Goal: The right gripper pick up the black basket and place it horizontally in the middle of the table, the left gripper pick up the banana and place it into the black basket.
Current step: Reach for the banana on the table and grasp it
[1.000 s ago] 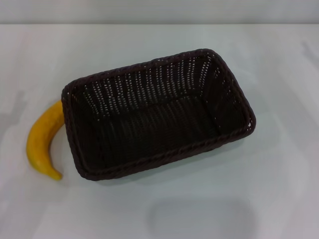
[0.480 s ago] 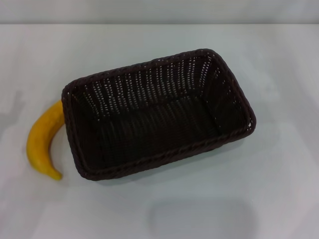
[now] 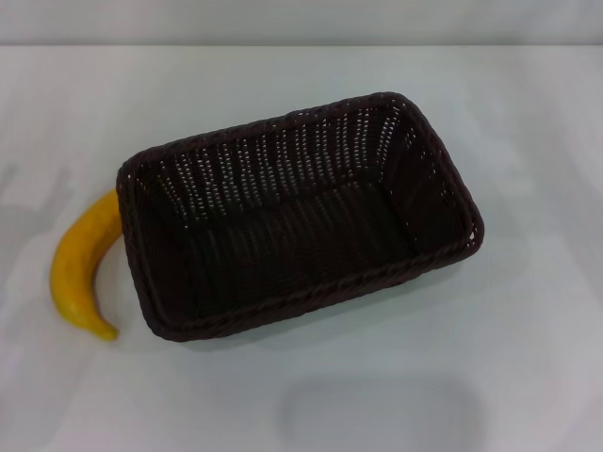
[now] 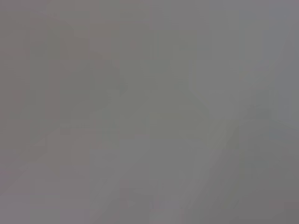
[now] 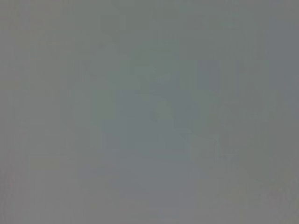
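basket (image 3: 301, 221): sitting open-side-up around the middle of the table (image 3: 528, 358), long side running across but skewed a bit, right end angled toward the far edge. Nothing inside it, just dark weave.
banana (image 3: 83, 268): flat on the table at the basket's left end, outside it. Upper tip is right up against the basket's left corner, looks like it's touching the wall; the curve bows out to the left and the lower tip points back toward the basket's near left corner.
left gripper: not in the head view, and the left wrist view is a plain grey blur, so can't tell if it's wide, narrow or holding anything.
right gripper: same deal, nowhere in sight, right wrist view is blank grey, can't tell its state.
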Controlling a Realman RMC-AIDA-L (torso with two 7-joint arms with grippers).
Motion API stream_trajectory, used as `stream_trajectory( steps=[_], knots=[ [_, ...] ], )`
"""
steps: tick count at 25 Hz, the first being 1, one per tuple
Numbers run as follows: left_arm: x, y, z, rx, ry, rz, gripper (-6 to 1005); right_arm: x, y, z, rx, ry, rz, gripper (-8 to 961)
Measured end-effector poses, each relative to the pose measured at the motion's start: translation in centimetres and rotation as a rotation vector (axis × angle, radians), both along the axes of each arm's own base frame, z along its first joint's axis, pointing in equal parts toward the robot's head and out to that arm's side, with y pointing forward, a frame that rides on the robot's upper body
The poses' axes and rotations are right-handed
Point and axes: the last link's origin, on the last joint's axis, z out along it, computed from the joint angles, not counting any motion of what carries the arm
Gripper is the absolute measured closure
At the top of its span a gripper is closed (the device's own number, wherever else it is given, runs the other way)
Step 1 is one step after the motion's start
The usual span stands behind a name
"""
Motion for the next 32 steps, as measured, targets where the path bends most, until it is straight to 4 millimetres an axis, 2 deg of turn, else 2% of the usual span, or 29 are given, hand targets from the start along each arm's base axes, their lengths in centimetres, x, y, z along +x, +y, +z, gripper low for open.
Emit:
stream_trajectory(
  steps=[7, 13, 19, 32],
  knots=[
    [-0.2, 0.4, 1.1, -0.120, 0.051, 0.063, 137, -0.1, -0.1, 0.0, -0.001, 0.004, 0.011, 155],
    [-0.6, 1.5, 1.8, -0.286, 0.092, 0.204, 137, -0.5, 0.1, -0.1, -0.004, 0.001, 0.030, 156],
    [-0.8, 1.5, 3.1, -0.388, 0.084, 0.302, 138, -1.1, 0.3, -0.3, -0.014, -0.005, 0.047, 156],
    [2.7, 2.8, 3.0, -0.624, 0.226, 0.281, 137, -2.6, 0.9, -0.6, -0.031, -0.014, 0.093, 156]
  ],
)
